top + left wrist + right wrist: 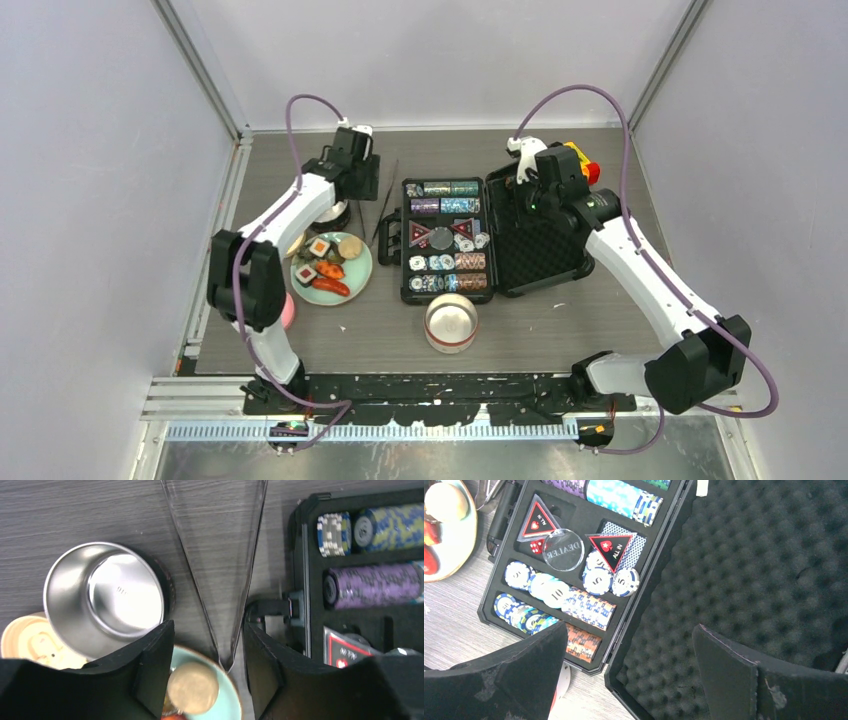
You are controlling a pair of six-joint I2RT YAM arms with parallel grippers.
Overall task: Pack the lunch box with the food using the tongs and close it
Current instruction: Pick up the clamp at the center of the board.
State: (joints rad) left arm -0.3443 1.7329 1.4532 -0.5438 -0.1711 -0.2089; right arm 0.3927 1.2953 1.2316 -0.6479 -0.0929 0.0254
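The tongs (245, 580) lie on the table as a thin metal V, narrow end at the plate's rim; in the top view the tongs (385, 205) sit left of the black case. My left gripper (207, 627) is open and straddles that narrow end, the right finger close to it and a gap on the left. The steel tub (107, 597) stands open and empty just left of it. The food lies on the mint plate (358, 285): a tan disc (192, 687), a dark block (319, 247) and sausages (330, 286). The pale tub (451, 323) stands nearer the front. My right gripper (630, 630) hangs open over the case.
A black poker chip case (445, 240) lies open mid-table, its foam-lined lid (749, 570) spread to the right. A cream round lid (30, 642) lies beside the steel tub. Something pink (289, 312) shows behind the left arm's elbow. Walls close in on both sides.
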